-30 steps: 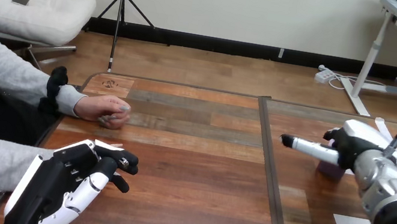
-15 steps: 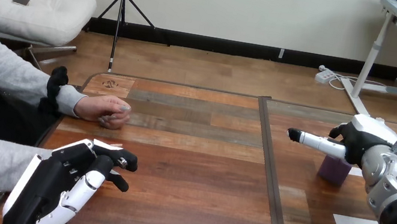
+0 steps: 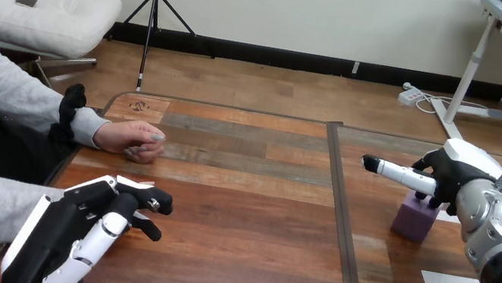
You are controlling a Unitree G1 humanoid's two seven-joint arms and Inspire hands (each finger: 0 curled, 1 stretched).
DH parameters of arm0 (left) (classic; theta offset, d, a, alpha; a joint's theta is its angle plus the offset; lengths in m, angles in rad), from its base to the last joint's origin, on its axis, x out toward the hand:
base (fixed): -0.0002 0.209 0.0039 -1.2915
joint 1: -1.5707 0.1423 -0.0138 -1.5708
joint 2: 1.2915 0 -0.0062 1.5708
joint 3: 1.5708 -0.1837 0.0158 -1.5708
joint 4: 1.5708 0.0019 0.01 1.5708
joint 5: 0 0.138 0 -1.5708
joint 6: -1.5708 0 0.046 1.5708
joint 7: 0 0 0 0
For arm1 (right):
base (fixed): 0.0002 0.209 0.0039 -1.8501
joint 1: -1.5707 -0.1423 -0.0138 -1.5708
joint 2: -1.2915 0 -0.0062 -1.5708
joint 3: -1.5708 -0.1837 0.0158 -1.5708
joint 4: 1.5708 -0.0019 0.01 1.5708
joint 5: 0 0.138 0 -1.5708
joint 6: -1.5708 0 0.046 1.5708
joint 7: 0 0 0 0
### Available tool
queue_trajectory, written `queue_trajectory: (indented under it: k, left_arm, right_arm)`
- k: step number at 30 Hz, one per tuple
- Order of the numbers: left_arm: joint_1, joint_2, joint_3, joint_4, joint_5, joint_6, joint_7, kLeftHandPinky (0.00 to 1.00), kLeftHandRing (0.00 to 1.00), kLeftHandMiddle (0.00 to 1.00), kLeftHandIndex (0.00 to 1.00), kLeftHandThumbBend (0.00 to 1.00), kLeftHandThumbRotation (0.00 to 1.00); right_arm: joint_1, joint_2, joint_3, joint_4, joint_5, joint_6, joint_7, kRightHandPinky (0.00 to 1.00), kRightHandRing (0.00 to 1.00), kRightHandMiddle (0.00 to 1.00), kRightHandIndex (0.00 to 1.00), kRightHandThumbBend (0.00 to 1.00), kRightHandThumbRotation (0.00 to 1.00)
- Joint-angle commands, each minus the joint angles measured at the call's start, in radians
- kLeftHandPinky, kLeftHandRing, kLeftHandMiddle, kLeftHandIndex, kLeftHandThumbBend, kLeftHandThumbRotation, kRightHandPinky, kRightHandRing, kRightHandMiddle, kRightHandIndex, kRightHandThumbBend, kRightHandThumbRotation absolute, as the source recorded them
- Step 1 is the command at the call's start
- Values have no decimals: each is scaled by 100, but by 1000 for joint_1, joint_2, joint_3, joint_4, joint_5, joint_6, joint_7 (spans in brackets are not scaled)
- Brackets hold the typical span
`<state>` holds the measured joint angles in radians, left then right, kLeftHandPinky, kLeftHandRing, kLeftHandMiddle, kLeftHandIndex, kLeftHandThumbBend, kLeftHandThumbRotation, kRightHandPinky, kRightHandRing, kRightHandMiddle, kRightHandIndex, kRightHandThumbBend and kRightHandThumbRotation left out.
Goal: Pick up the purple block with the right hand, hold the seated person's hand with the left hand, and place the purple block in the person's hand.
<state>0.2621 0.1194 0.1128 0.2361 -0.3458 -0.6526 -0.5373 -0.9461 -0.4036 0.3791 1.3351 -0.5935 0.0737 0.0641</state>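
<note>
Where the purple block point(image 3: 415, 217) is, at the right side of the table point(image 3: 252, 211), the right hand point(image 3: 457, 180) is just over its top, but I cannot tell if it holds it. The left hand point(image 3: 75, 231) is loosely open and empty, apart from the person's hand point(image 3: 131, 140).

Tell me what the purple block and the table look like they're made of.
The purple block looks matte and soft-edged with no glare: likely foam, possibly painted wood. The table shows grain in mixed brown planks with a low sheen: wood or wood-look laminate.
</note>
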Motion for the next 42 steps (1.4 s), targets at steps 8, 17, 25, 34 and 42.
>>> queue_trajectory:
  k: [8,17,25,34,42]
  left_arm:
    - [-58,12,18,-21,-2,-9,3,47,64,63,50,45,61]
    - [-65,9,22,-12,1,-13,1,47,65,63,50,45,61]
    - [-73,8,25,-2,-5,-16,-6,47,65,63,49,45,61]
    - [-68,10,26,-15,4,1,8,47,65,63,49,49,61]
    - [-72,11,27,-8,4,-6,5,47,66,64,49,50,61]
  right_arm:
    - [43,18,1,12,12,-32,14,59,67,71,77,100,100]
    - [48,15,5,9,9,-61,16,60,68,72,78,100,100]
    - [52,15,3,6,11,-76,12,61,69,73,80,100,100]
    - [51,18,-3,1,19,-80,15,65,73,77,82,100,100]
    - [52,16,-5,-4,24,-98,13,65,73,77,82,100,100]
